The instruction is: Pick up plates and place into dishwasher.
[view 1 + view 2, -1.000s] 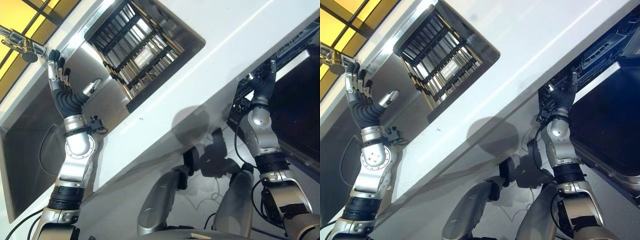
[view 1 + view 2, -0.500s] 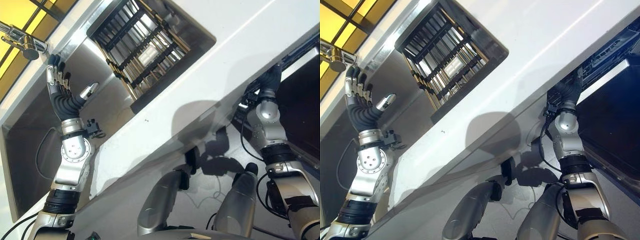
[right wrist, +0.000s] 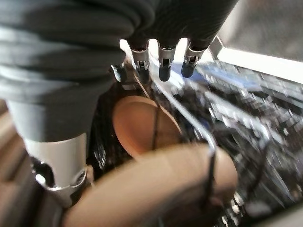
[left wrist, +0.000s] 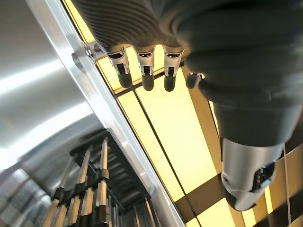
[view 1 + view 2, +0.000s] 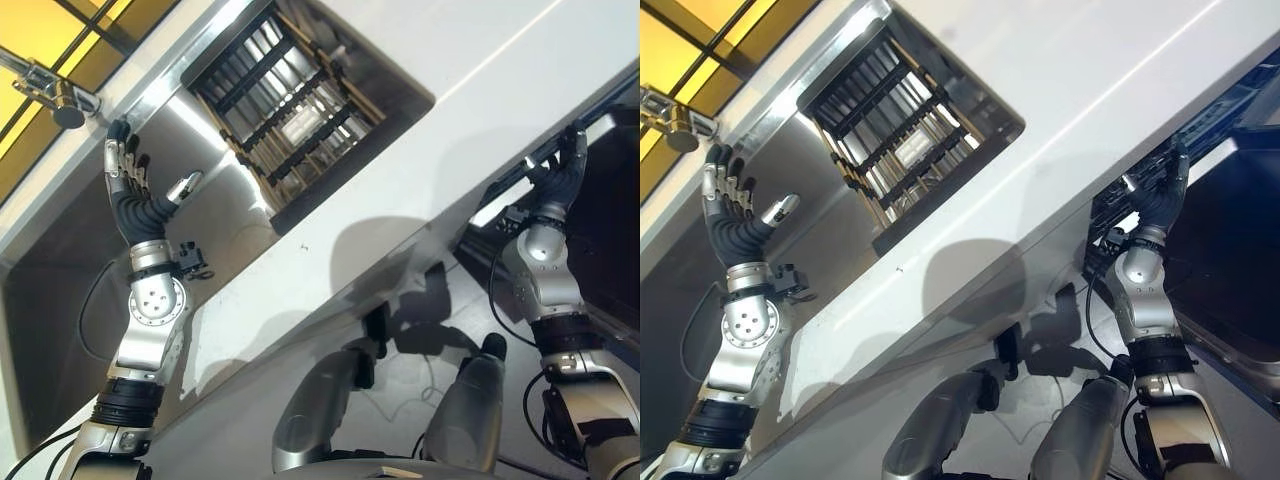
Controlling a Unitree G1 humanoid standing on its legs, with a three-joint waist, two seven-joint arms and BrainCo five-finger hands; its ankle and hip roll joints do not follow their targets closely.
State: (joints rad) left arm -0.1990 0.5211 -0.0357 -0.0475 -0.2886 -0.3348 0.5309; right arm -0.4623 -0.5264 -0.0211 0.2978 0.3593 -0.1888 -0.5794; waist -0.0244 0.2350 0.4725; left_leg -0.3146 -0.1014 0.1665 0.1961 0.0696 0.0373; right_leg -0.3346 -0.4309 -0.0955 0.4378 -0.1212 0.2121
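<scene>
Nearest, right robot hand (image 5: 1162,192) raised at the edge of the open dishwasher (image 5: 1200,130), fingers (image 3: 163,71) straight and apart, clamped on nothing. Just past those fingertips in the right wrist view, two brown plates (image 3: 147,127), apparently standing between the wires of the dishwasher rack (image 3: 246,118), one plate behind the other. Close to the fingertips, yet no contact visible; whether the plates are fully seated between the wires cannot be told.

Likely trouble from here: a careless pull-back of the straight fingers catching a rack wire or clipping a plate rim, tipping one plate against the other. Also possible: a knock of the wrist on the underside edge of the white desk (image 5: 420,150), hanging just above the dishwasher opening.

Farther off, across the desk, left robot hand (image 5: 135,190) held up over the steel sink (image 5: 60,280), fingers straight and spread, thumb apart, holding nothing. Just beyond its fingertips, the faucet (image 5: 60,95); a lift or swing of that arm risks a strike against it. In the sink, at its right end, a dark drying rack (image 5: 290,110); no plate discernible in it, so where the next plate would come from cannot be judged.
</scene>
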